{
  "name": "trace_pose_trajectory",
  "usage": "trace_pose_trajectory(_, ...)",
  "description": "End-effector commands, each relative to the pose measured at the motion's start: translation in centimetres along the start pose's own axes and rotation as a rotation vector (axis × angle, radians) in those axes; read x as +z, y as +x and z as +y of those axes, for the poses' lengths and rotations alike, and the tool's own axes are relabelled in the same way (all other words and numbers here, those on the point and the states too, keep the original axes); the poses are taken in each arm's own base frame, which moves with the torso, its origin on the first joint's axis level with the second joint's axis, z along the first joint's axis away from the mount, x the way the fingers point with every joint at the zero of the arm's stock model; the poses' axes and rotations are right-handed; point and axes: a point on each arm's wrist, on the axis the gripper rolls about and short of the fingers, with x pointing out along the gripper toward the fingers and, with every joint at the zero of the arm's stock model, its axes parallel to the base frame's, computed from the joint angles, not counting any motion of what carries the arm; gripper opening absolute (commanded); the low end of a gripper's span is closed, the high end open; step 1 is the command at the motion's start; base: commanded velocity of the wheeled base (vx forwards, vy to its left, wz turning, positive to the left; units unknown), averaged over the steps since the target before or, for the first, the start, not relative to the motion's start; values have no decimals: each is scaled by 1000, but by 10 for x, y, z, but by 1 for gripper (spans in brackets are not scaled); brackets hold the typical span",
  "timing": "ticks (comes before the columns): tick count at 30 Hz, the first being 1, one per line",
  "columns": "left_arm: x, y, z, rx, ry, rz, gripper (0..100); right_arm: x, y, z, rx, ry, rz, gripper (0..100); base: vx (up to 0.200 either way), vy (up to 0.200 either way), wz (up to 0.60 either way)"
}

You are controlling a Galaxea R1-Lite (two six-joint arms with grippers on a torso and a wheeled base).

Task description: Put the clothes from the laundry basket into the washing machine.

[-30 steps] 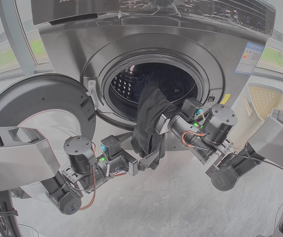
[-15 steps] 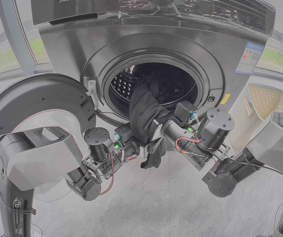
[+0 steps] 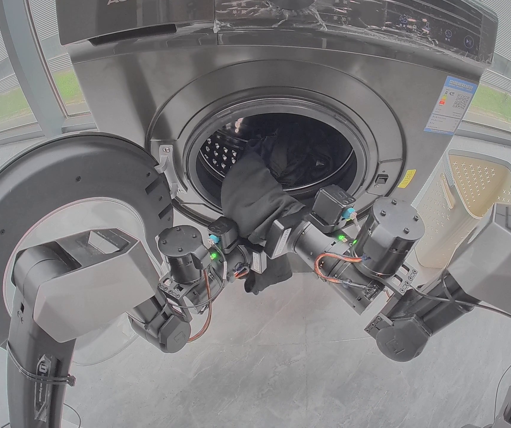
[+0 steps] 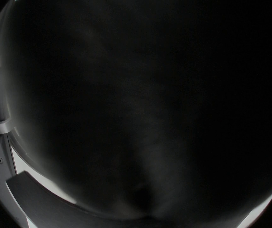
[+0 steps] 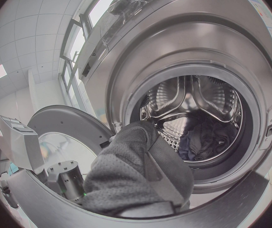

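Coming in from the side, the left pincer [image 3: 256, 261] now sits against the black garment [image 3: 254, 194]; we cannot tell its state. The right pincer [image 5: 144, 181] stays clamped on the garment, which is bunched higher over the drum [image 3: 220, 150] lip, partly inside. We judge this item partly out of the drum.

Black garment [image 3: 252, 194], perhaps dark grey

Matt mesh garment [image 5: 126, 174], glossy steel drum [image 5: 170, 94]
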Motion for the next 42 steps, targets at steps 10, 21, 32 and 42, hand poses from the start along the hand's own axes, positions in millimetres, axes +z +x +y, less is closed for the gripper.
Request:
trace_pose_trajectory(10, 46, -13, 3, 37, -37, -80, 0, -5, -12, -46, -129, -21, 54, 0, 0, 0, 0)
trace_pose_trajectory(21, 62, -26, -3, 20, -62, -90, 0, -31, -12, -48, -130, -12, 117, 0, 0, 0, 0)
trace_pose_trajectory(32, 76, -37, -5, 35, -67, -99, 0, -31, -37, -41, -96, -12, 194, 100, 0, 0, 0)
trace_pose_trajectory(42, 95, -87, -18, 0, -139, -40, 0, -23, -108, -35, 50, -85, 366, 100, 0, 0, 0)
